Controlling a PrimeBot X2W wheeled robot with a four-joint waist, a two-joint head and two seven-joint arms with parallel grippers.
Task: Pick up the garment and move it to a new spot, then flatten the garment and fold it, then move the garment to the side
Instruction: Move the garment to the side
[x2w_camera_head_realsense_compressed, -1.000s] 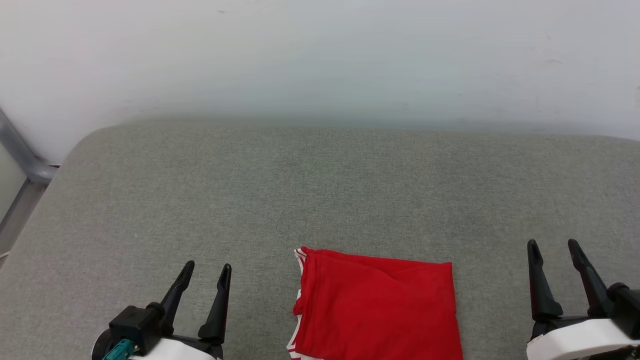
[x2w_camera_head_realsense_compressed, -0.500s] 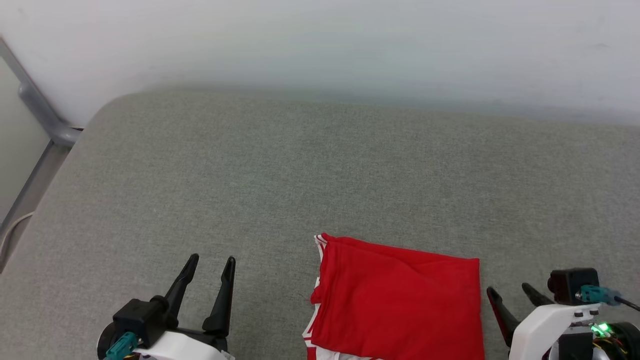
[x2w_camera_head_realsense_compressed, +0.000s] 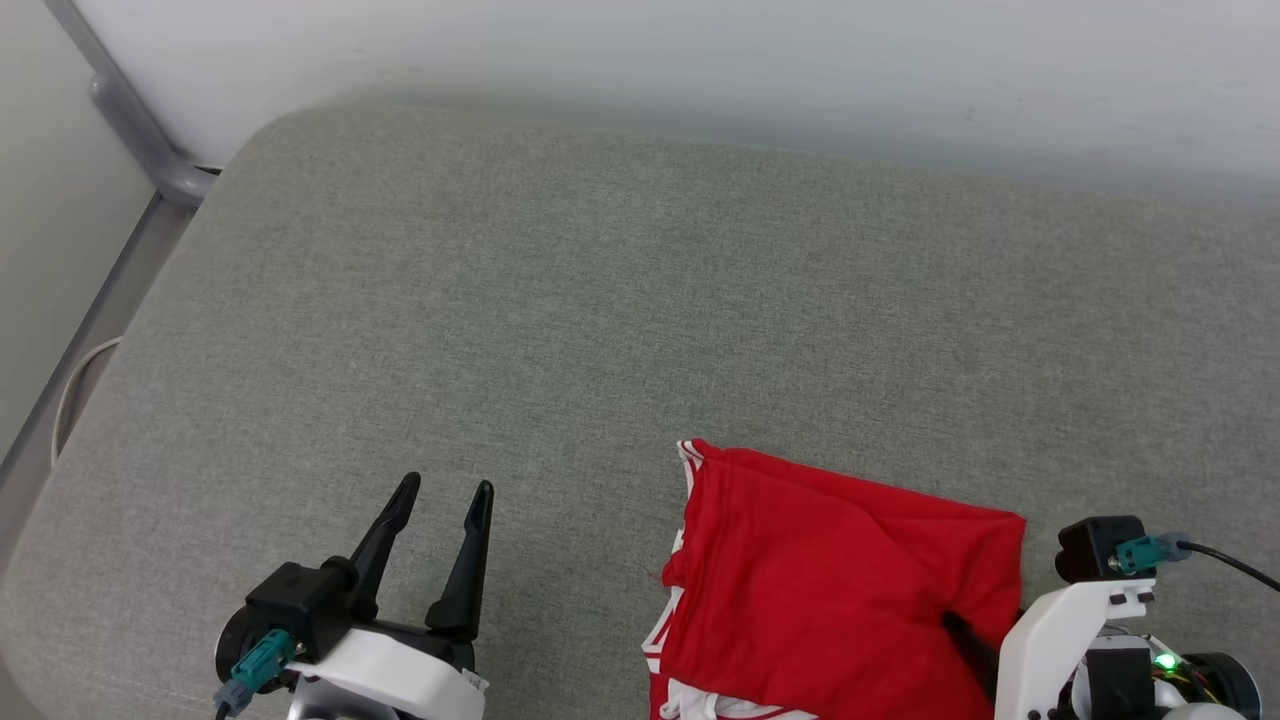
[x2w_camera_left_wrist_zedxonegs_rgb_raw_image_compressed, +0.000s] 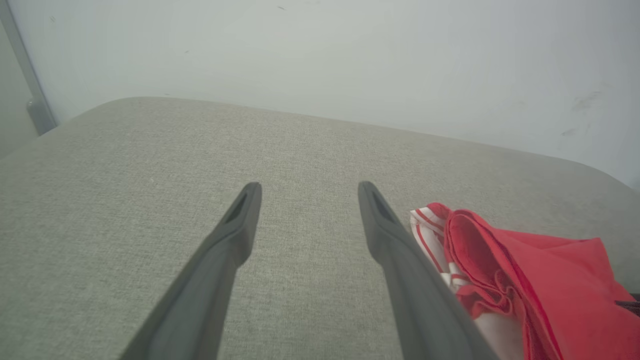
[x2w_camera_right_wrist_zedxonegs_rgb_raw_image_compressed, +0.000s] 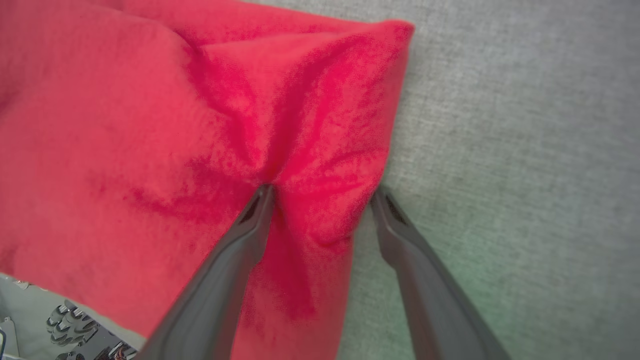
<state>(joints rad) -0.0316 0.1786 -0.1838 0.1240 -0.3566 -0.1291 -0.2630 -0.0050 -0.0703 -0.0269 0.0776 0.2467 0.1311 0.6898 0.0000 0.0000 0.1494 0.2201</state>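
The right gripper (x2w_camera_right_wrist_zedxonegs_rgb_raw_image_compressed: 320, 192) has come down from its upright rest and is now straddling the right edge of the folded red jersey (x2w_camera_head_realsense_compressed: 840, 570), which is lying near the front of the grey cushion (x2w_camera_head_realsense_compressed: 500, 300). Both jaws are standing wide open, holding nothing; the left gripper (x2w_camera_head_realsense_compressed: 445, 490) is waiting apart. Folding is looking finished; moving aside is remaining. The right wrist view is showing one finger (x2w_camera_right_wrist_zedxonegs_rgb_raw_image_compressed: 250, 220) denting the cloth, and in the head view its black tip is visible left of the white wrist (x2w_camera_head_realsense_compressed: 1060, 640).
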